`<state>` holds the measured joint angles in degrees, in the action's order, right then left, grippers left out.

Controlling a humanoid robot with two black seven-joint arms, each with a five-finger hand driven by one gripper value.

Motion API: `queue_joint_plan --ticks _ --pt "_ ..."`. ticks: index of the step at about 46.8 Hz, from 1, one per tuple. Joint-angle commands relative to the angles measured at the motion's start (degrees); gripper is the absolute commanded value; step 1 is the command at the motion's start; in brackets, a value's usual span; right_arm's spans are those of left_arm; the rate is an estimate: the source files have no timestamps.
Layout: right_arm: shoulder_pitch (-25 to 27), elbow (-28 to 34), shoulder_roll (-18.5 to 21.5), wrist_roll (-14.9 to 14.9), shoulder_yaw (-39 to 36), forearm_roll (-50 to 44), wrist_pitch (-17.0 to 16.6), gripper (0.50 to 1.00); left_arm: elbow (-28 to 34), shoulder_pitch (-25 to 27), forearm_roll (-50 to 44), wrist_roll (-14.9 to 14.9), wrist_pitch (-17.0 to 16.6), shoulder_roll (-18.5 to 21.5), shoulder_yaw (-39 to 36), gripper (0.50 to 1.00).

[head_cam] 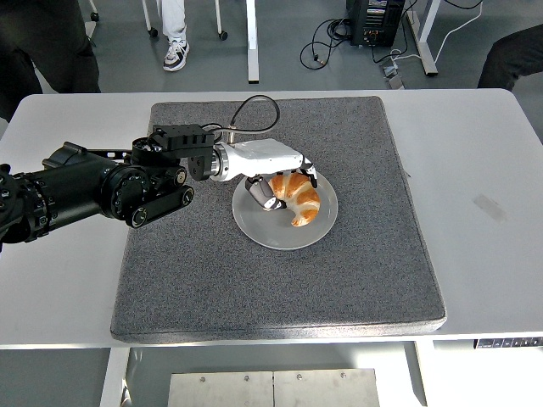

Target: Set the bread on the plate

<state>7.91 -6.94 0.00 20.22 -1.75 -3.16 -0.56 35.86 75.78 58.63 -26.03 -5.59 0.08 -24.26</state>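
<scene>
A golden croissant (295, 197) lies low over the grey round plate (284, 233) at the middle of the dark mat, touching or almost touching its upper half. My left hand (273, 180), white with dark fingers, reaches in from the left and is curled around the croissant's upper left end. The black left arm (102, 188) stretches across the mat's left side. My right arm is out of view.
The dark grey mat (280, 280) covers the table's middle. White table surface (475, 203) lies to the right. A person's legs (174, 34) and table legs and cables stand beyond the far edge.
</scene>
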Motion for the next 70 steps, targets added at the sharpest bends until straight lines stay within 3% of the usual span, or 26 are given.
queue_joint_plan --ticks 1,23,24,27,28,33,46,59,70 --pt "0.0 0.0 0.0 0.0 -0.01 0.0 0.04 1.0 -1.93 -1.07 -0.09 0.02 -0.39 -0.08 -0.44 0.5" --pt "0.0 0.0 0.0 0.0 -0.01 0.0 0.04 1.0 -2.64 -1.42 -0.79 0.02 -0.39 -0.08 -0.44 0.5" --pt "0.0 0.0 0.0 0.0 -0.01 0.0 -0.05 1.0 -2.64 -1.33 -0.88 0.02 -0.21 -0.08 -0.44 0.568" --pt "0.0 0.0 0.0 0.0 -0.01 0.0 0.04 1.0 -2.64 -1.33 -0.97 0.02 0.05 -0.08 -0.44 0.841" --pt "0.0 0.0 0.0 0.0 -0.01 0.0 0.04 1.0 -2.64 -1.33 -1.06 0.02 0.05 -0.08 -0.44 0.893" --pt "0.0 0.0 0.0 0.0 -0.01 0.0 0.04 1.0 -2.55 -0.98 -1.24 0.11 0.31 -0.08 -0.26 0.966" --pt "0.0 0.0 0.0 0.0 -0.01 0.0 0.04 1.0 -1.59 0.77 -2.72 0.11 2.69 -0.08 1.14 0.981" --pt "0.0 0.0 0.0 0.0 -0.01 0.0 0.03 1.0 -1.41 9.47 -13.62 -0.07 8.05 -0.08 4.13 0.983" --pt "0.0 0.0 0.0 0.0 -0.01 0.0 0.04 1.0 -1.5 15.1 -19.69 -0.07 8.05 -0.08 6.77 0.984"
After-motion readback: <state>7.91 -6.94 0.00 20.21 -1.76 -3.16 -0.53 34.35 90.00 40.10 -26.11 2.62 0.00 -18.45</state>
